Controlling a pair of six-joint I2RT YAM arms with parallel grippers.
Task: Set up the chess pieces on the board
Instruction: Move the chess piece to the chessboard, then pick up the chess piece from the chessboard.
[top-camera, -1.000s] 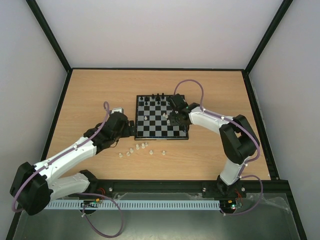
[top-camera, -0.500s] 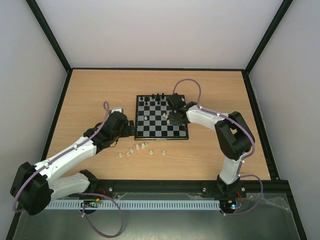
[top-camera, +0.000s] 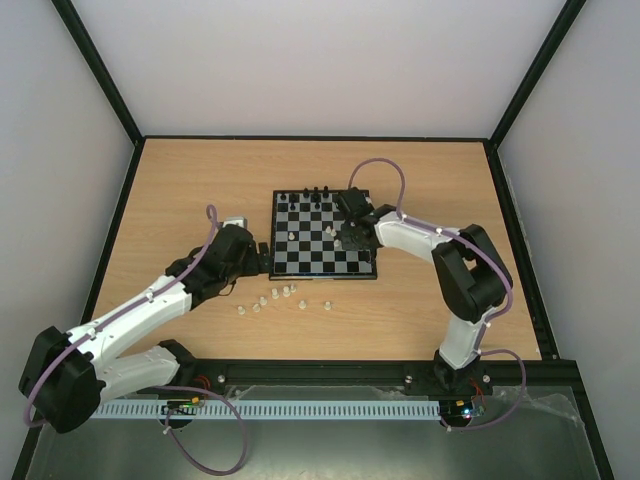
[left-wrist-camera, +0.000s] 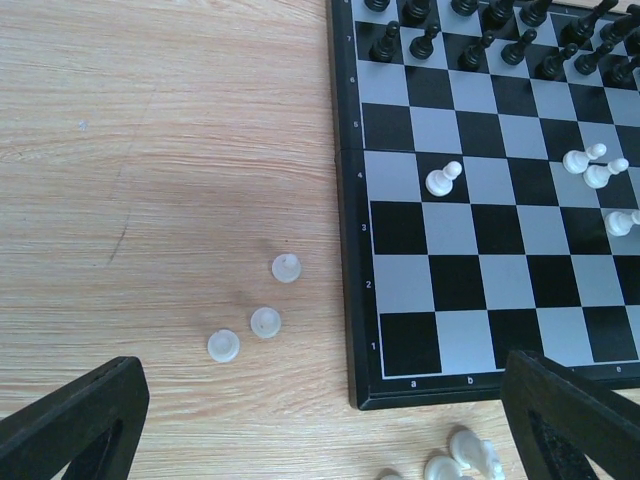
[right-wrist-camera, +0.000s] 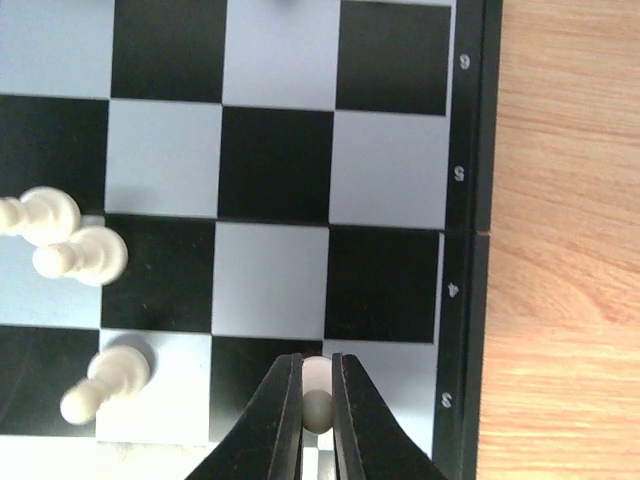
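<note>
The board lies mid-table, black figures along its far rows. My right gripper hovers over its right half. In the right wrist view this gripper is shut on a small white chess piece, upright near the board's right edge. Three more white pieces stand to its left. My left gripper hangs open beside the board's left edge; its fingers straddle bare wood and the board's corner, holding nothing. Loose white pieces lie on the table there.
Black figures fill the board's far rows. A white pawn and a small white cluster stand mid-board. A scattered row of white pieces lies on the wood in front of the board.
My right gripper's jaws have closed onto the white piece on the board, and that arm shifted slightly. The left arm and the loose pieces have not moved.
</note>
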